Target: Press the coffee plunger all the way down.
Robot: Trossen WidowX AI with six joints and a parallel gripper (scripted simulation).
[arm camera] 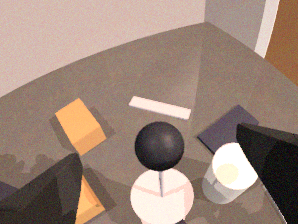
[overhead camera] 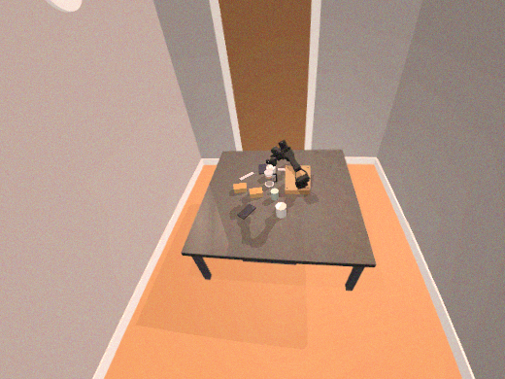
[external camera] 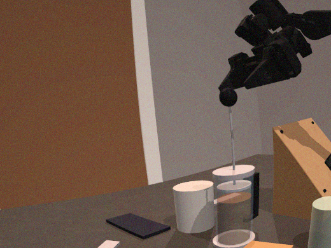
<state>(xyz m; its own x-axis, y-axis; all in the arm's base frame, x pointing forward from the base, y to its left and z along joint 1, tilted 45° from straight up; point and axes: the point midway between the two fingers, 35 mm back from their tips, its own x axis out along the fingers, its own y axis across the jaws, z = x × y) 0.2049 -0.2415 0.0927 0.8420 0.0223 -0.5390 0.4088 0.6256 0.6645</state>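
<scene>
The glass coffee press (overhead camera: 268, 173) (external camera: 234, 219) stands upright with its pale lid (external camera: 233, 170) (arm camera: 161, 206) on. Its thin rod (external camera: 232, 137) rises high above the lid to the black ball knob (external camera: 228, 96) (arm camera: 159, 146). The plunger disc (external camera: 234, 185) is near the top inside the glass. My gripper (external camera: 233, 88) (arm camera: 160, 147) is open and empty. It is low over the knob, close behind it in the exterior view; in the wrist view the knob shows midway between the spread fingers. Whether a finger touches the knob cannot be told.
A white cup (external camera: 194, 208) (arm camera: 224, 177) stands close beside the press, with a dark flat slab (external camera: 137, 225) (arm camera: 227, 129) near it. Two orange blocks (overhead camera: 240, 188) (overhead camera: 255, 191), a pale green cup (overhead camera: 275, 194) and another white cup (overhead camera: 281, 210) are around. A slanted wooden block (overhead camera: 297, 170) (external camera: 289, 178) is at the right.
</scene>
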